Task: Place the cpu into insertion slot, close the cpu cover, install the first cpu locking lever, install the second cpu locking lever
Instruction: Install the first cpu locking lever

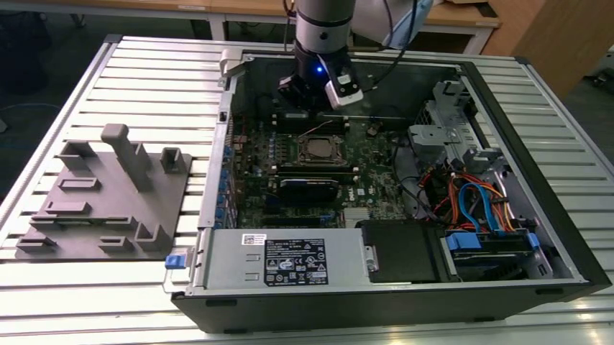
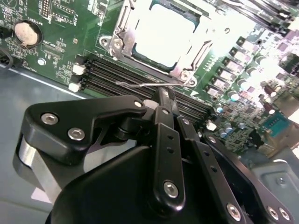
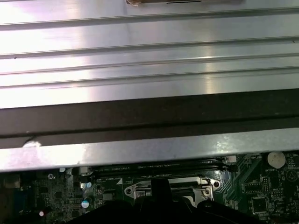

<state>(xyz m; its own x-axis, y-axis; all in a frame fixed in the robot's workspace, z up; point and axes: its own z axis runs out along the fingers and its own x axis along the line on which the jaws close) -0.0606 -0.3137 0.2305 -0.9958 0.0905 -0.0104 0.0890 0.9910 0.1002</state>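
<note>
The cpu (image 2: 161,35) lies in the insertion slot (image 1: 320,149) on the green motherboard (image 2: 56,51), its silvery top bright. The cpu cover (image 2: 122,28) lies flat around it as a metal frame. A thin wire locking lever (image 2: 138,85) runs along the socket's edge by the memory slots, and in the exterior view it looks slightly raised. My gripper (image 2: 163,93) hangs over the board on the far side of the socket (image 1: 309,108), fingers together, tips right at that lever. I cannot tell whether they touch it. In the first wrist view the socket's edge (image 3: 135,189) shows beside the dark fingers (image 3: 160,186).
Long black memory slots (image 2: 121,77) lie between gripper and socket. A coin battery (image 2: 25,32) sits on the board. The case wall (image 3: 140,121) rises behind the gripper. The power supply (image 1: 287,259), drive bay and cables (image 1: 479,208) fill the near side. A grey fixture (image 1: 106,194) stands at the exterior view's left.
</note>
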